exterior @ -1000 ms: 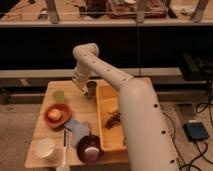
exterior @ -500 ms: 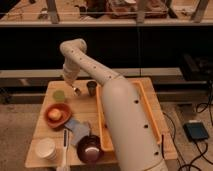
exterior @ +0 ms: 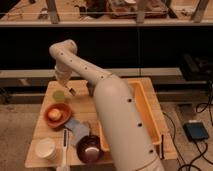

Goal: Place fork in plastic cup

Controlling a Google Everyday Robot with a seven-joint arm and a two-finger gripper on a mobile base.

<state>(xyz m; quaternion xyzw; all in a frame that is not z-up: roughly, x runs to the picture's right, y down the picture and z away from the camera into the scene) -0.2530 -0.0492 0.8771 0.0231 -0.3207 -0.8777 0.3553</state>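
The pale green plastic cup [exterior: 59, 95] stands at the back left of the wooden table [exterior: 85, 107]. My gripper [exterior: 67, 86] hangs at the end of the white arm, just above and slightly right of the cup's rim. A slim short piece [exterior: 71, 91] pokes down from the gripper beside the cup. I cannot tell whether it is the fork. No fork lies on the table in view.
An orange bowl [exterior: 56, 114] with something in it sits in front of the cup. A blue cloth [exterior: 77, 127], a purple bowl [exterior: 90, 148], a white tub [exterior: 46, 148] and a white utensil [exterior: 64, 145] lie nearer. An orange tray [exterior: 145, 112] is at the right. A dark metal cup [exterior: 90, 89] stands behind the arm.
The arm has swung left across the back of the table, from above the metal cup to just above the green cup.
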